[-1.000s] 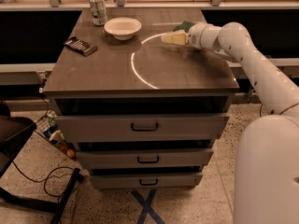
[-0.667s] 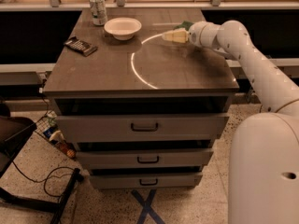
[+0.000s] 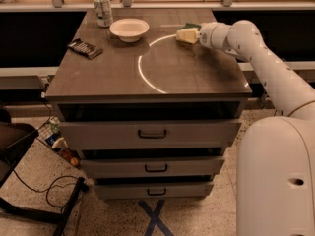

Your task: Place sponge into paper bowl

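Observation:
The white paper bowl [image 3: 129,29] stands empty at the back middle of the cabinet top [image 3: 147,68]. My white gripper [image 3: 184,35] hovers low over the back right of the top, pointing left, about a hand's width right of the bowl. A dark green strip of the sponge [image 3: 192,26] shows right behind the gripper, touching or nearly touching it. The rest of the sponge is hidden by the gripper. I cannot tell whether the sponge is held or lying on the top.
A silver drink can [image 3: 103,9] stands at the back left, beside the bowl. A dark flat object [image 3: 84,48] lies near the left edge. A bright arc of light crosses the top. Drawers [image 3: 150,133] are below, and a shelf rail runs behind.
The gripper has shifted slightly toward the back of the top. The bowl, can and dark object have not moved.

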Controlling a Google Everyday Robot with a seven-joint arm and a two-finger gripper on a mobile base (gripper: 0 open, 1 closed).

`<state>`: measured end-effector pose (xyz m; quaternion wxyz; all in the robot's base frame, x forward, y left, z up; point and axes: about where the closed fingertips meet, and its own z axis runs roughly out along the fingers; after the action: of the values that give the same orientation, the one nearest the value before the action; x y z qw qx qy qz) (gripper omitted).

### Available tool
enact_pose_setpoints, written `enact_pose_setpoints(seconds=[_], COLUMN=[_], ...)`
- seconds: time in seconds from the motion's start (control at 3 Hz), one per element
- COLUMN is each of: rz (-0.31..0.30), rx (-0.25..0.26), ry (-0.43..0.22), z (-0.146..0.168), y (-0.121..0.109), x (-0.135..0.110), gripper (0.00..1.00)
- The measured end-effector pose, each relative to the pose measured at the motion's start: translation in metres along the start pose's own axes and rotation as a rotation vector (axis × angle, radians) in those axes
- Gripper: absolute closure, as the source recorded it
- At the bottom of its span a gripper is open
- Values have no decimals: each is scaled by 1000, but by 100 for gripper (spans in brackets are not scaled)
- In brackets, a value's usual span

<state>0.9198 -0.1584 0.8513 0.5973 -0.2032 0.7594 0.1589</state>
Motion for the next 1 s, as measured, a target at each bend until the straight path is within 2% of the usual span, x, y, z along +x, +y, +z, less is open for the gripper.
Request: enact_pose_setpoints(seconds=[0.33,0.67,1.0], rz=[1,1,2], rx=[-5,-8,-11], ry=[2,3,4], z=[3,5,7], y=[3,5,7], x=[2,3,3], gripper=[72,95,100])
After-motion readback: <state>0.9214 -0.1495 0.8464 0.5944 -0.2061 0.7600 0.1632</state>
